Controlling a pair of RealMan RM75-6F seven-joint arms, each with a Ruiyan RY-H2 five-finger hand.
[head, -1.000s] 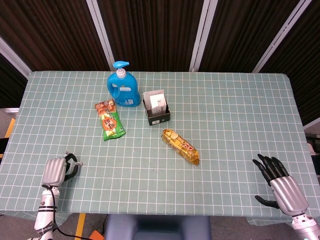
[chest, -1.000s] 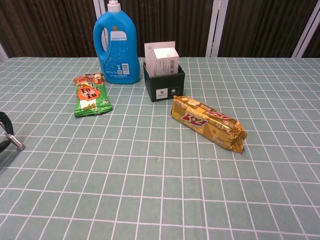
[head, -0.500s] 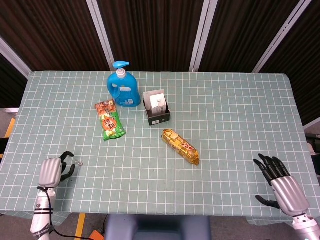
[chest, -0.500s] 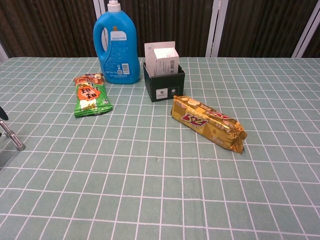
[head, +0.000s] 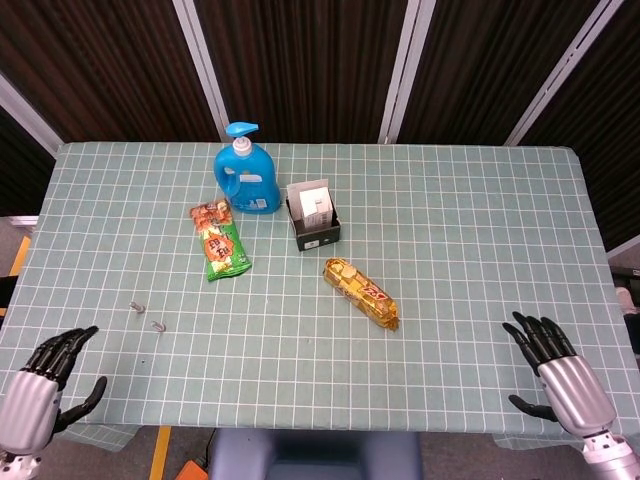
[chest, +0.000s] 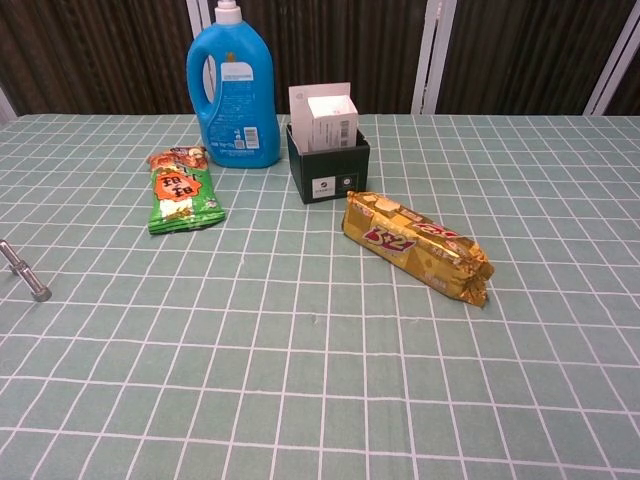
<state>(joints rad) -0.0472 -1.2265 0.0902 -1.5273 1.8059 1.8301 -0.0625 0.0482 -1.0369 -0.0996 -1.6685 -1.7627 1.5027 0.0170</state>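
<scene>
Hands hover above the counter's (head: 460, 250) near corners. The left hand (head: 35, 392) hangs past the near left corner, fingers spread wide, holding nothing. The right hand (head: 560, 378) sits at the near right edge, fingers also spread and empty. Two small metal bolts lie near the left edge, apart from the left hand. Toward the far edge stand a blue detergent bottle (head: 243, 171) and a black box of cards (head: 314, 217), with a green snack packet (head: 220, 240) beside them. A gold biscuit packet (head: 361, 292) lies mid-counter.

Bright even overhead light, faint shadows, sharp focus
</scene>
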